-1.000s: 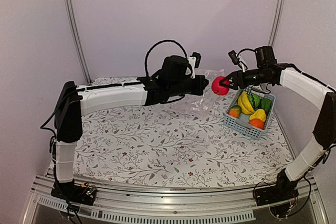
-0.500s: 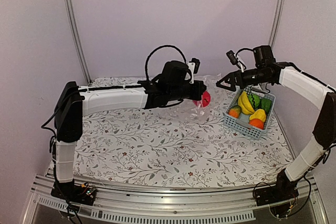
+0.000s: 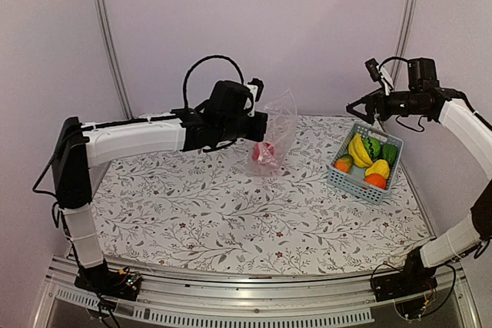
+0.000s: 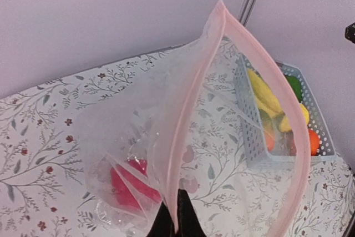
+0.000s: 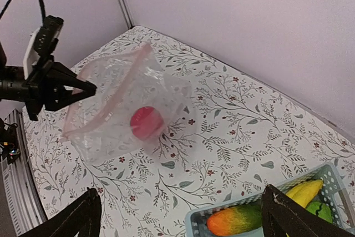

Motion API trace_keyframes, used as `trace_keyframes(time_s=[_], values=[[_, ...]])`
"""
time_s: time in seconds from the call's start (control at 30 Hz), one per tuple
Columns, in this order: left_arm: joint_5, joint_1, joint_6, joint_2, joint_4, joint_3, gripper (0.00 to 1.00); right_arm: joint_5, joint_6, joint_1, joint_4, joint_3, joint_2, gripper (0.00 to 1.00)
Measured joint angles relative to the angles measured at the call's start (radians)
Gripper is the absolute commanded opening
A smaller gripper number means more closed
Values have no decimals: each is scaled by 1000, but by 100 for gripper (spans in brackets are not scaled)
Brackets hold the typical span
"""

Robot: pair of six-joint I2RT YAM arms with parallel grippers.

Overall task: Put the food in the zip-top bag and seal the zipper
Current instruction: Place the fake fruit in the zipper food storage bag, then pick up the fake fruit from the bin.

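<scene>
My left gripper [image 3: 260, 125] is shut on the pink-edged mouth of the clear zip-top bag [image 3: 274, 130] and holds it up above the table; its black fingertips [image 4: 187, 221] pinch the rim [image 4: 183, 137]. A red toy fruit [image 3: 264, 152] lies at the bag's bottom, also in the left wrist view [image 4: 128, 186] and the right wrist view [image 5: 146, 122]. My right gripper [image 3: 359, 108] is open and empty, high above the light-blue basket [image 3: 353, 180]. The basket holds yellow bananas [image 3: 357, 149], green, yellow and orange pieces [image 3: 376, 180].
The basket stands at the table's right edge, near the side wall. An orange-green toy [image 5: 238, 219] lies at its near end in the right wrist view. A floral cloth [image 3: 231, 213] covers the table. Metal frame posts [image 3: 108, 36] stand at the back corners.
The red fruit left my right gripper and dropped into the bag. My left gripper carried the bag leftward. My right gripper opened and drew back right, above the basket.
</scene>
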Motion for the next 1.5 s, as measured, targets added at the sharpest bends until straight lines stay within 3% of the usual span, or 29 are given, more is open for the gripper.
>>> trace_keyframes(time_s=[0.17, 0.33, 0.7, 0.97, 1.2, 1.5], values=[[-161, 8, 154, -122, -113, 1, 0, 64, -40, -176, -31, -43, 24, 90], [-236, 8, 267, -150, -232, 40, 0, 124, -90, -260, -67, -94, 95, 80], [-144, -34, 294, 113, -387, 157, 0, 81, -108, -256, -92, -118, 237, 71], [-130, -44, 286, 117, -385, 158, 0, 71, -82, -221, -91, -117, 351, 68], [-131, -44, 280, 116, -383, 158, 0, 148, -52, -174, -58, -103, 383, 60], [-134, -44, 278, 116, -367, 158, 0, 258, -53, -174, -8, 39, 438, 56]])
